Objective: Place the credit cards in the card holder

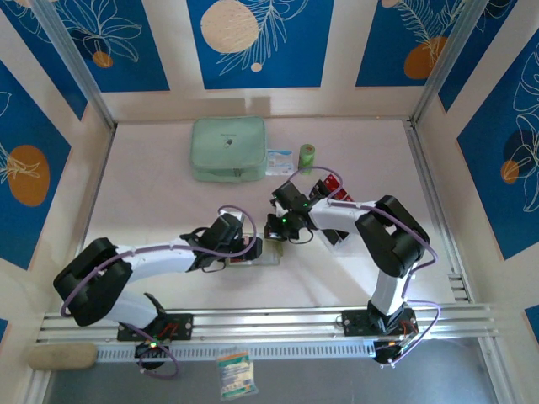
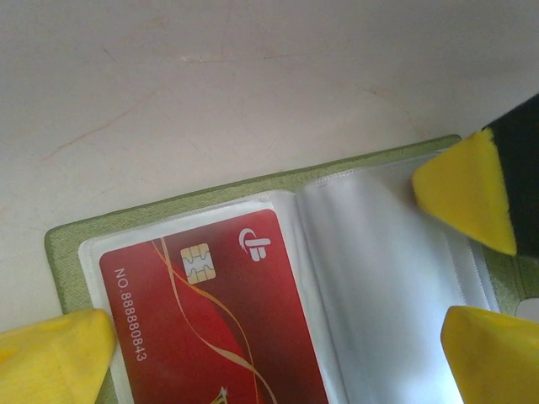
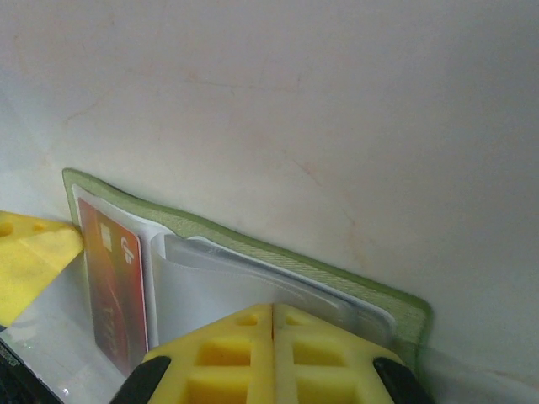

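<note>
**Card holder lies open, one red card in its sleeve**

Centre of the table, the olive card holder lies spread flat, and both arms are down over it. The left hand comes in from the left with its fingers wide apart, one off each lower corner of the wrist view. Between them a red card sits in the left clear pocket, chip and number facing up. The right hand has its yellow fingers pressed together, tips down on the empty clear sleeve of the right half. I cannot tell whether any plastic is caught between them. More red cards stand just beyond the right arm, and a mint pouch rests at the far edge.
</note>
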Tool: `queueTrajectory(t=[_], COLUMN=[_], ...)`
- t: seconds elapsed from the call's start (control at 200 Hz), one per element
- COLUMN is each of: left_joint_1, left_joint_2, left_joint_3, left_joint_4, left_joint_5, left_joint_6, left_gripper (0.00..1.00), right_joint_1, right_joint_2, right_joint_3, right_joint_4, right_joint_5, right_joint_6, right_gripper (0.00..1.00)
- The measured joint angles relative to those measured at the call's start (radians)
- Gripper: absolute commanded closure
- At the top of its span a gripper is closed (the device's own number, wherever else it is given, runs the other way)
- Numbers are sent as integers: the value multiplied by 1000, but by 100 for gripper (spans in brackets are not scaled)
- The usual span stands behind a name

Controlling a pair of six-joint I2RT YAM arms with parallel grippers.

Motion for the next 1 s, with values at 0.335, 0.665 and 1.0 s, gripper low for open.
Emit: queueTrajectory(t=[0.335, 0.665, 1.0], left_joint_1=[-1, -2, -2], left_joint_2=[16, 38, 40], left_joint_3=[9, 13, 13], left_joint_4=[-3, -3, -3], left_joint_5=[-9, -44, -50], left_joint_6=[23, 44, 44], left_gripper=[2, 19, 19], right_joint_1=[13, 11, -11], right_joint_2=[10, 7, -97], right_joint_3=[10, 10, -8], right_joint_4=[4, 5, 20], right_joint_5=[-4, -18, -20], right_joint_6=[5, 15, 43], right_gripper=[100, 100, 79])
